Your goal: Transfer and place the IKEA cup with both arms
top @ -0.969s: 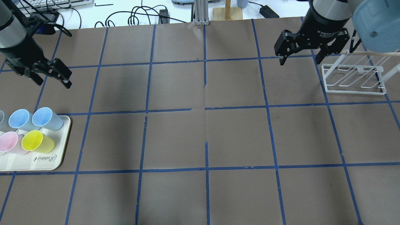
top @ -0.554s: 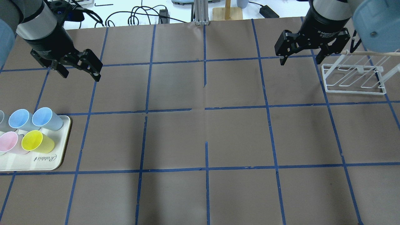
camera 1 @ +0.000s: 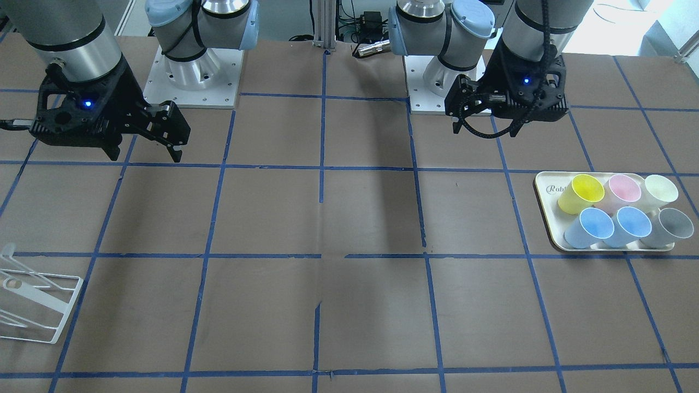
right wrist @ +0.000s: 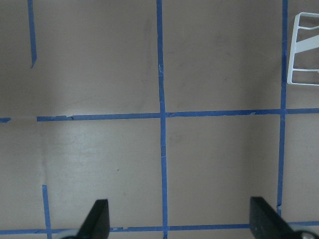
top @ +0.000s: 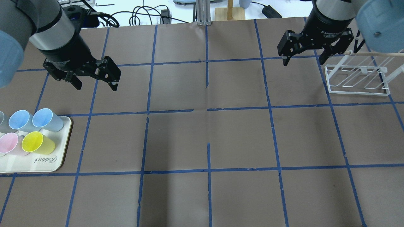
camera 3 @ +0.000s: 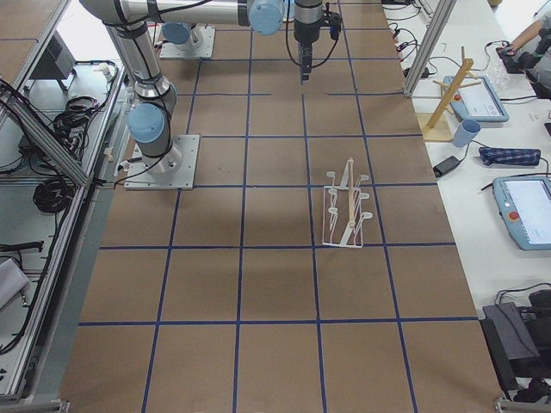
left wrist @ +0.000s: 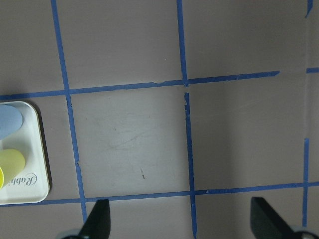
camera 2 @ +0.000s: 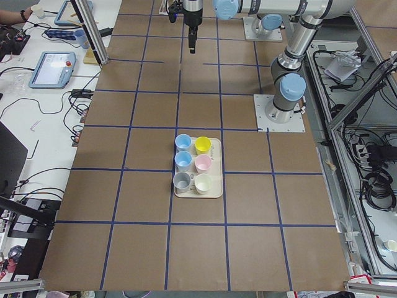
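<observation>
Two pale blue cups (top: 19, 119) (top: 44, 118) stand upright side by side on a cream tray (top: 47, 164) at the table's left edge; I cannot tell which is the IKEA cup. In the front-facing view they are at the right (camera 1: 592, 225) (camera 1: 631, 224). My left gripper (top: 96, 84) is open and empty, above the table beyond and to the right of the tray. The left wrist view shows its gripper (left wrist: 182, 219) over bare table, with the tray corner (left wrist: 25, 191) at the left. My right gripper (top: 303, 60) is open and empty at the far right.
The tray also holds a yellow cup (top: 33, 142), a pink cup (top: 8, 142), a grey cup (camera 1: 674, 224) and a cream cup (camera 1: 661, 190). A white wire rack (top: 356, 78) stands at the far right, next to the right gripper. Blue tape lines grid the brown table.
My left arm has swung to the right, from the table's left edge to right of the tray, its gripper still open. The right arm and the cups have not moved.
</observation>
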`<state>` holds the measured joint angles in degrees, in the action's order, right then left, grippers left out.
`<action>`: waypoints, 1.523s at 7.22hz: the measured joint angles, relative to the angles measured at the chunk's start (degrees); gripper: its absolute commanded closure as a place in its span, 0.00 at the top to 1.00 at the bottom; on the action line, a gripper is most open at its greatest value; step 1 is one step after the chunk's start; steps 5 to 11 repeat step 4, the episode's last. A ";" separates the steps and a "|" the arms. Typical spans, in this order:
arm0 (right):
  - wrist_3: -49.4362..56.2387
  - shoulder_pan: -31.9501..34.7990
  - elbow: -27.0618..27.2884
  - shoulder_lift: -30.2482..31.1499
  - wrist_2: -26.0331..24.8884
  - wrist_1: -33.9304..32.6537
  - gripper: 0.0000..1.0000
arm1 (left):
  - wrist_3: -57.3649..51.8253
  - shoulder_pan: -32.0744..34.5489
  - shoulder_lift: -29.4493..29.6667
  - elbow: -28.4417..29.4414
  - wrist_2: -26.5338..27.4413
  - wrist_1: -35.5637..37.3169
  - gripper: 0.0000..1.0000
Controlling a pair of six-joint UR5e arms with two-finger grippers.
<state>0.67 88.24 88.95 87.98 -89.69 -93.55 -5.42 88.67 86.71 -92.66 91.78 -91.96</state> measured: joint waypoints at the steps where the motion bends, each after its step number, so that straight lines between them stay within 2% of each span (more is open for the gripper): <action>1: 0.02 0.00 0.00 0.00 0.05 -0.01 1.00 | 0.22 0.41 0.01 -0.28 0.09 0.04 1.00; 11: 0.01 0.00 0.01 0.00 0.19 0.00 1.00 | 0.32 0.60 0.06 -0.51 -0.17 0.11 1.00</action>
